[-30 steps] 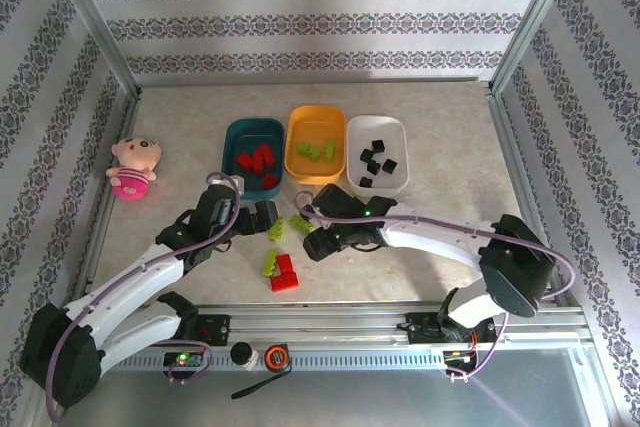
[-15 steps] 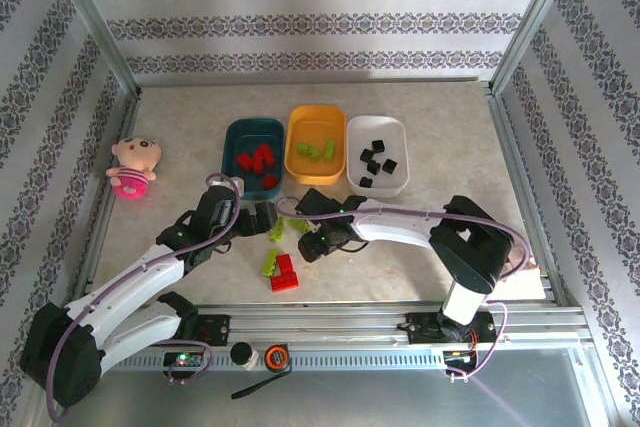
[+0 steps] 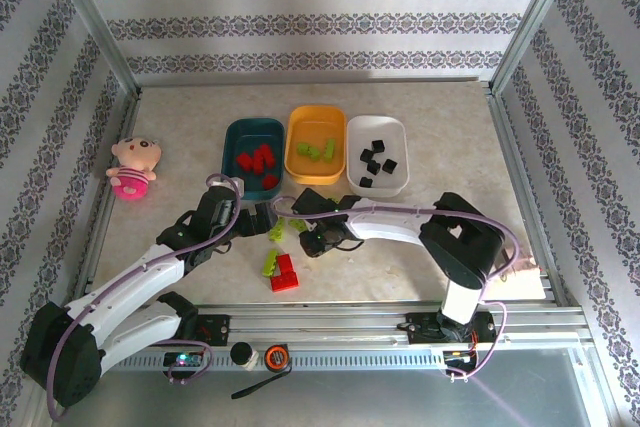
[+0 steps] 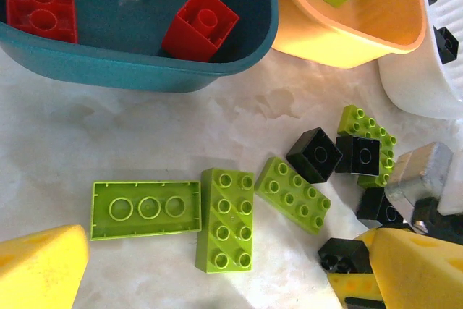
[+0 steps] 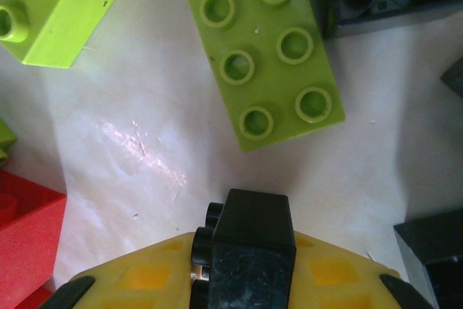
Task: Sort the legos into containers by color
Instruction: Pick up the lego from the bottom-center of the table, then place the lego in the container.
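Black plastic brick [image 5: 249, 240] is sitting pinched in the jaws of the right gripper [image 3: 312, 244], the shallow white plastic tray [image 3: 393, 183] lying beyond it, rightward; the left gripper [image 3: 258, 219] is gaping wide.

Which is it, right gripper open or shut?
Shut: the right gripper clamps a black lego between its yellow fingers, seen from the right wrist.

Teal tray [image 3: 253, 124]: left of three trays side by side, mid-table; holds red legos [image 3: 258, 159].
Orange-yellow tray [image 3: 316, 110]: middle; holds lime-green legos [image 3: 316, 149].
White tray [image 3: 395, 183]: right; holds black legos [image 3: 376, 161].
Loose green bricks [image 4: 226, 220]: on the table just before the trays, one underside up.
Loose black bricks [image 4: 314, 155]: beside them.
Loose red bricks [image 3: 285, 275]: nearer the table's near edge.
Held black brick [image 5: 251, 247]: clamped in the right gripper [image 3: 312, 243].
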Controlling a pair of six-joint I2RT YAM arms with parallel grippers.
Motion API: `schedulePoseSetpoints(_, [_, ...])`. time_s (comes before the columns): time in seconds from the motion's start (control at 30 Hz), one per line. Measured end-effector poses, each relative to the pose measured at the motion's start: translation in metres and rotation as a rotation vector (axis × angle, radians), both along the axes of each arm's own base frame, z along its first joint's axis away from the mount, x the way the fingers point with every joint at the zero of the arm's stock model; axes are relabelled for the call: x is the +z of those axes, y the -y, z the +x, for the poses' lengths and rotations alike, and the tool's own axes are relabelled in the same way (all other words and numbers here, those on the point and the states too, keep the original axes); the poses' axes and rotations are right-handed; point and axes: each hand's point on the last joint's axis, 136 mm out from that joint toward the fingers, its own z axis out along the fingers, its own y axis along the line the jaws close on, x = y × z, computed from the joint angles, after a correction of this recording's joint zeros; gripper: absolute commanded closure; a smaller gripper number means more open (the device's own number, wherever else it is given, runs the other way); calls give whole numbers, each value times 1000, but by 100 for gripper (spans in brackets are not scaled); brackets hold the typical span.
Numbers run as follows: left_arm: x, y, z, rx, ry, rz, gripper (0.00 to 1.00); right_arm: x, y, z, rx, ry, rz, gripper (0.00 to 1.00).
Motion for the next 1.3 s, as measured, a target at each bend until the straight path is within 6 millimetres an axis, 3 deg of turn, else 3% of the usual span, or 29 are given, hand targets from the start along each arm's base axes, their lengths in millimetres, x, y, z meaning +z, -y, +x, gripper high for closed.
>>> schedulePoseSetpoints(0.13, [0,0,0,0,-1,0,0,16,5,-4,-1,23,33,77])
schedulePoseSetpoints(0.3, [-1,0,0,3,-4,-1,0,63,11,8,-35,100,139,78])
schedulePoseSetpoints(0.47, [-1,0,0,4,-6,-3,0,104,44,48,-171,185,219,78])
schedulePoseSetpoints(0.7, [-4,1,0,2,-18,1,0,121,98,114,-374,245,214,78])
schedulePoseSetpoints(0.87, [-4,1,0,2,-18,0,0,109,121,157,-478,245,186,78])
schedulePoseSetpoints(1.07, [-5,1,0,2,-19,1,0,61,142,185,-555,174,107,76])
schedulePoseSetpoints(1.17, [-7,2,0,-2,-26,1,0,46,144,194,-574,153,87,67])
schedulePoseSetpoints(1.3, [-14,6,-1,-18,-53,-1,0,42,141,205,-594,150,92,46])
